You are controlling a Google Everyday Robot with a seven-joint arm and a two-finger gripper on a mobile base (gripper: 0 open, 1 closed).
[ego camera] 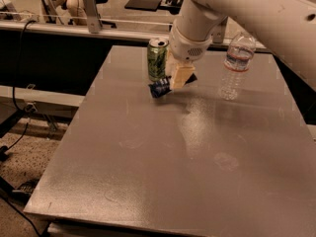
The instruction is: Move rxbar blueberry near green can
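Dim, warm indoor light, with a pale sheen on the table.
A soft band of glare runs down the flat grey tabletop (123,181) just right of centre, starting under the cream two-finger gripper (174,83). The gripper hangs at upper centre, just beside the light green aluminium can (157,58), letting go of the dark navy-blue wrapped snack bar (159,88), which looks nearly black in its shade. The white arm (256,14) at upper right is brightest. The speckled floor (19,157) at the left edge sinks into deep shadow.
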